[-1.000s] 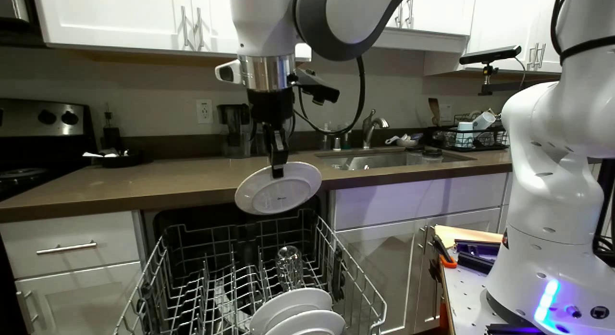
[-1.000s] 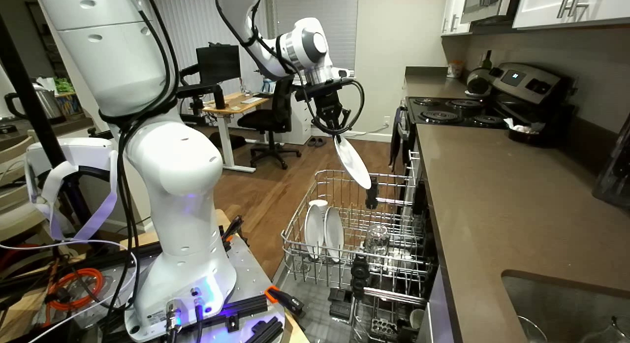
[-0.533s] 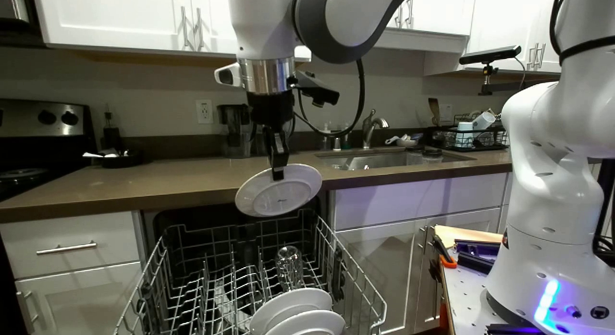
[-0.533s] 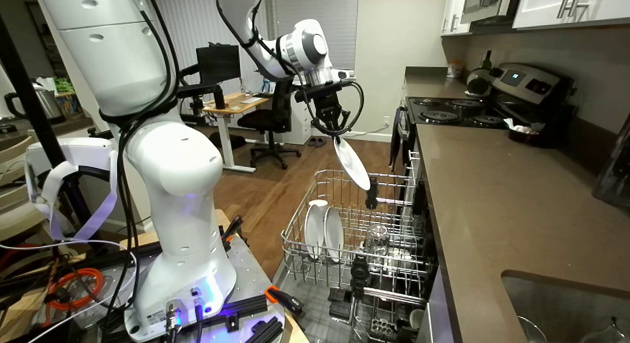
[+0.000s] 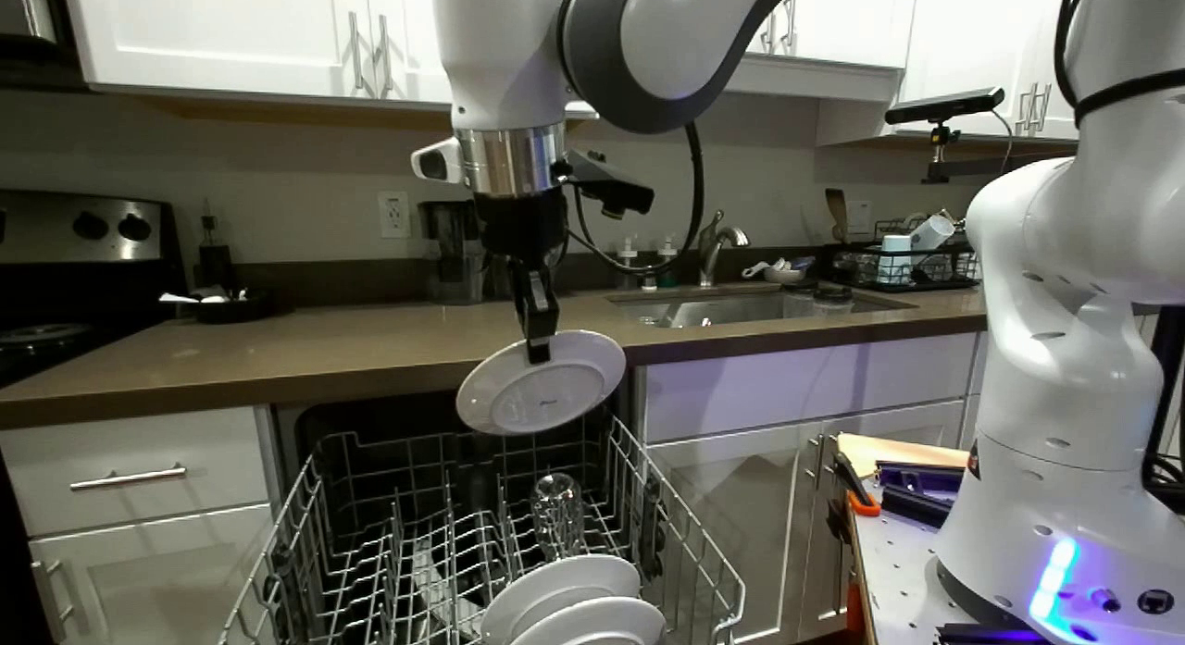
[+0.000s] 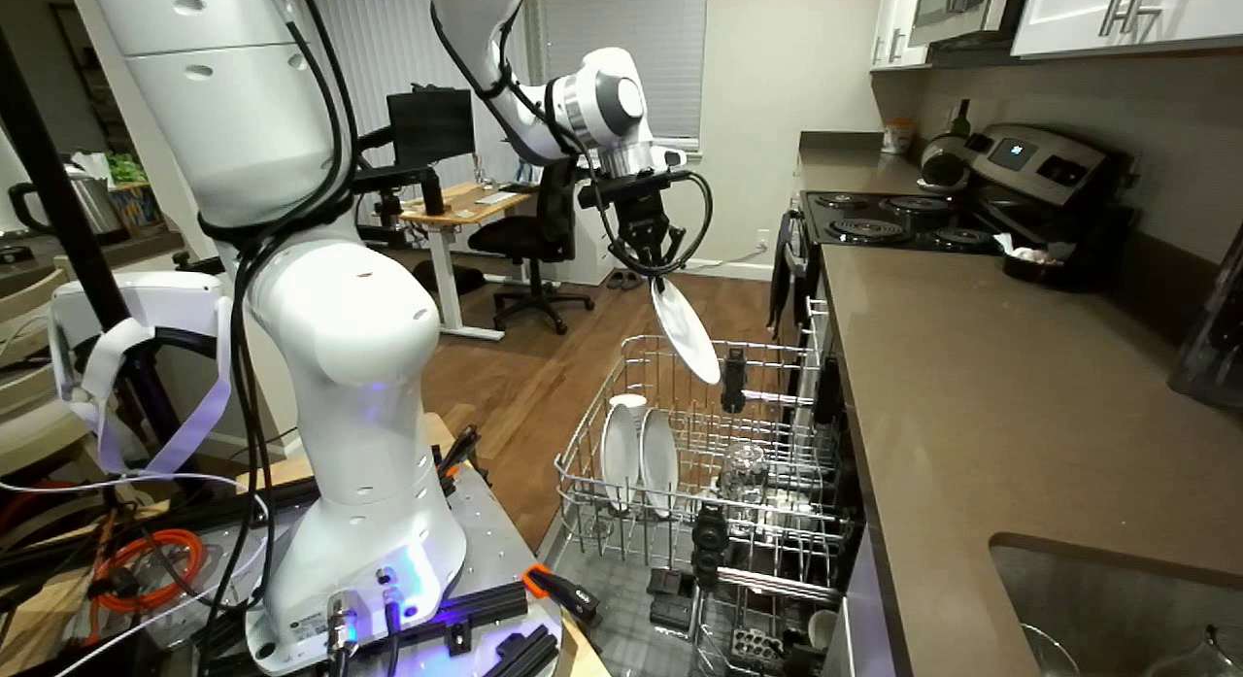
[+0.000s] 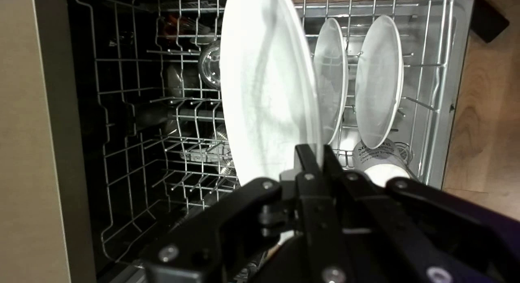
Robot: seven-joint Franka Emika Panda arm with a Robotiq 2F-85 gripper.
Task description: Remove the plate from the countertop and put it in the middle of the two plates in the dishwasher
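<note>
Above the dishwasher rack [image 5: 680, 504], the white plate [image 5: 546, 390] is held tilted, its rim pinched by the tool [image 7: 317, 153]. A stiff, slick, breakable piece is to be expected; it is best gripped at the upper rim, the rest free for the rack.

Your tally, wrist view: one plate [image 7: 270, 88] aloft, two plates [image 7: 380, 82] racked, three in all; one printed cup [image 7: 378, 156]. In an exterior view you count four burners [image 6: 867, 230], one monitor [image 6: 432, 123], one office chair [image 6: 558, 203]. In an exterior view you also have one faucet [image 5: 709, 252].
</note>
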